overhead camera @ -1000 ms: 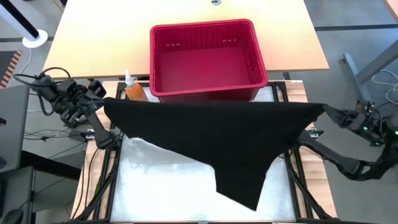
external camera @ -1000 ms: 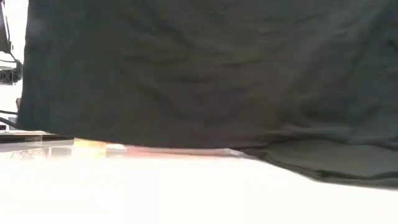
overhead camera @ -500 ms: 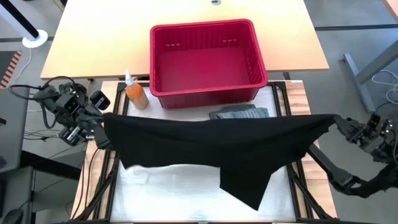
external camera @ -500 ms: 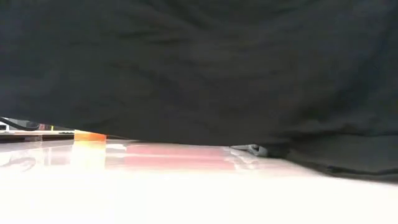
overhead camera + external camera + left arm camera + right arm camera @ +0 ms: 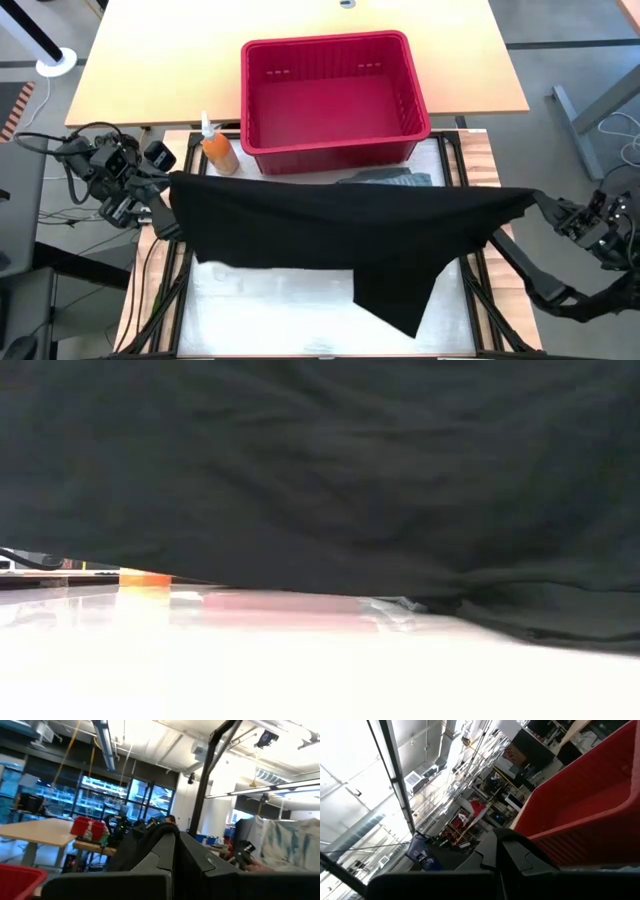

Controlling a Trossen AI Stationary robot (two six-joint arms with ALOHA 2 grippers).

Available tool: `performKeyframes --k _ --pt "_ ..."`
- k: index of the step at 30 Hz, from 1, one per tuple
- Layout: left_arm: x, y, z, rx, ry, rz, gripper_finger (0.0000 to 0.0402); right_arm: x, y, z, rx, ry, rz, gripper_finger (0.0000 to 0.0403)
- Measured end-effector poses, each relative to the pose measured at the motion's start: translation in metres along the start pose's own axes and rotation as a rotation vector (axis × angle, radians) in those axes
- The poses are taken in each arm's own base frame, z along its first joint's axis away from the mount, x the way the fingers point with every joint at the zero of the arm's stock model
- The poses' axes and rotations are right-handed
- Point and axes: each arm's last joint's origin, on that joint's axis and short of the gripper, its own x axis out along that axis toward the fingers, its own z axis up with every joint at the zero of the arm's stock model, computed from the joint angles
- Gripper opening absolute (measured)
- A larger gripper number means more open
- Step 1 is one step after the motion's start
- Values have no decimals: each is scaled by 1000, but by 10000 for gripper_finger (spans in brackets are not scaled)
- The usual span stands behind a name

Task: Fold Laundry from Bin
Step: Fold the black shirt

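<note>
The large black garment (image 5: 340, 230) hangs spread between my two grippers above the white table pad (image 5: 260, 300). Its top edge runs almost straight from one gripper to the other, and its lower corner (image 5: 405, 320) lies on the pad. It fills most of the low view (image 5: 320, 470). My left gripper (image 5: 168, 183) is shut on its left end. My right gripper (image 5: 532, 200) is shut on its right end. The red bin (image 5: 335, 95) stands behind, with no garment showing inside. A folded grey garment (image 5: 390, 180) lies on the pad in front of the bin. My left gripper pinches the left end of the black garment's top edge (image 5: 182, 186) between its two fingers, coming level from the table's left. The cloth is lifted there and drawn toward the other gripper. One layer or several, I cannot tell. My right gripper pinches the right end of the top edge (image 5: 520, 198) between its two fingers, coming level from the table's right. The edge is held up and nearly taut. The garment hangs below it, with its lower corner on the pad.
An orange bottle (image 5: 215, 150) stands left of the bin's near left corner. The wooden table (image 5: 150, 60) lies behind and under the bin. Bare pad shows at the near left (image 5: 250, 310). The bin's red wall shows in the right wrist view (image 5: 590, 810).
Both grippers have carried the black garment toward the table's near edge, keeping it stretched between them. The folded grey garment in front of the bin has come into sight. The garment's lower corner has stayed on the pad.
</note>
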Motion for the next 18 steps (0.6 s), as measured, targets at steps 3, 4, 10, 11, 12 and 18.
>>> performKeyframes --k 3,4,10,11,12,18 --pt "0 1 4 11 -28 21 0 6 -4 0 22 6 -13 27" --pt "0 2 6 13 -43 25 0 9 -5 1 27 6 -14 27" --pt "0 3 9 21 -72 20 0 27 -6 3 26 -21 19 27" --pt "0 3 9 21 -72 20 0 29 -7 3 29 -20 23 27" --pt "0 3 9 20 -73 21 0 31 -8 4 32 -20 27 27" --pt "-2 6 19 -7 -145 56 0 42 -15 10 79 -51 28 27"
